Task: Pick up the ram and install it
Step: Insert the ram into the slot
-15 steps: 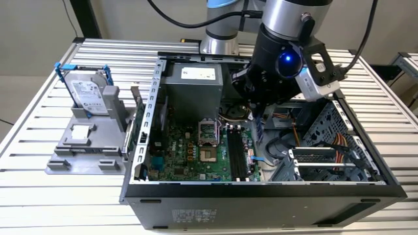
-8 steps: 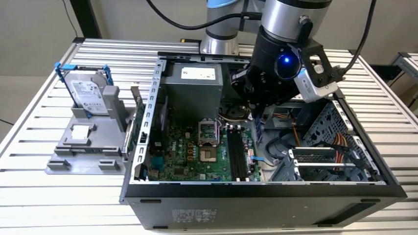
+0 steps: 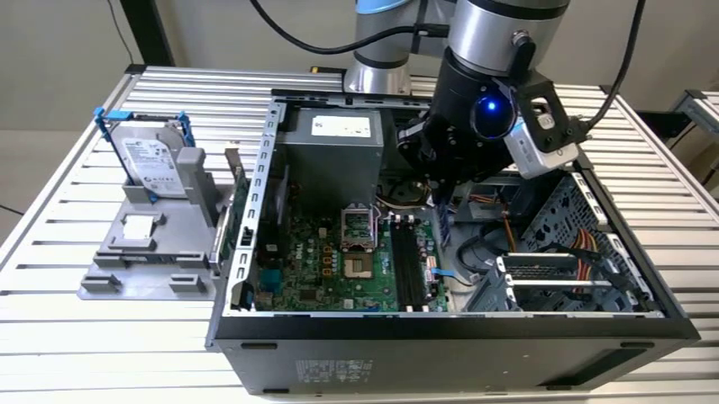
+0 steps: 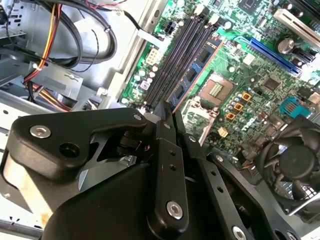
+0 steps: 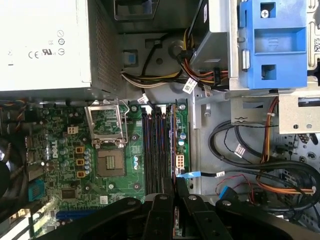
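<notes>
The black gripper is seen closest in both wrist views. Its fingers are drawn together onto the middle of the ram, so that only the thickness of the stick is left between them. The ram is held on edge. It runs out on both sides of the fingertips, parallel to the black memory slots of the green motherboard. In the second wrist view its dark chips and one long edge are shown between the slots and the processor socket. In the first wrist view the ram is seen edge-on, along the side of the slots that faces the board's edge. Whether it is seated in a slot or held just over the slots cannot be told.

In the exterior view the arm is lowered into the open computer case, beside the grey power supply and above the motherboard. Bundled cables are seen beside the board, under a blue bracket. Outside the case, toward the exterior view's left, a silver hard drive with blue handles is stood upright in a grey stand on the slatted metal table.
</notes>
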### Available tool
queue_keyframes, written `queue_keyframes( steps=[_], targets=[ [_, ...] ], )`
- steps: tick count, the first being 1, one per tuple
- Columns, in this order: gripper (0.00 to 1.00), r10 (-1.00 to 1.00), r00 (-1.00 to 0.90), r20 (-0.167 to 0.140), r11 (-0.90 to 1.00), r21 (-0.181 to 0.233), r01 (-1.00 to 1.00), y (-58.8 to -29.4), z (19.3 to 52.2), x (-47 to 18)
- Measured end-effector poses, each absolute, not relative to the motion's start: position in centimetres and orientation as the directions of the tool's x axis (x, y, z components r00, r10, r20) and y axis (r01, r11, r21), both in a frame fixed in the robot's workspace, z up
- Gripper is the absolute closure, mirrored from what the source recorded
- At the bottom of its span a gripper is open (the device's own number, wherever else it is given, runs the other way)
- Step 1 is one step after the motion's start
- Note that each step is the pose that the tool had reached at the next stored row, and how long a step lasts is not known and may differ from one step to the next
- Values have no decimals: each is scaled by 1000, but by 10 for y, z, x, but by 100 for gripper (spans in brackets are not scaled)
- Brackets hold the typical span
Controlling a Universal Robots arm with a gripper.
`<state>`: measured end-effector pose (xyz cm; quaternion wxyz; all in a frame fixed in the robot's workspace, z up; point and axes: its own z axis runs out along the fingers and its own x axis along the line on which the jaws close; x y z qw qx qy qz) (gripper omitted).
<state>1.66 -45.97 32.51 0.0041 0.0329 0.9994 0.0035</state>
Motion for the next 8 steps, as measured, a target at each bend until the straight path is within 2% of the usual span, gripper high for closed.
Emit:
queue_keyframes(
  steps=[8],
  targets=[
    [100,66,-998,-8,998,7,66,-459,323,17]
  ],
)
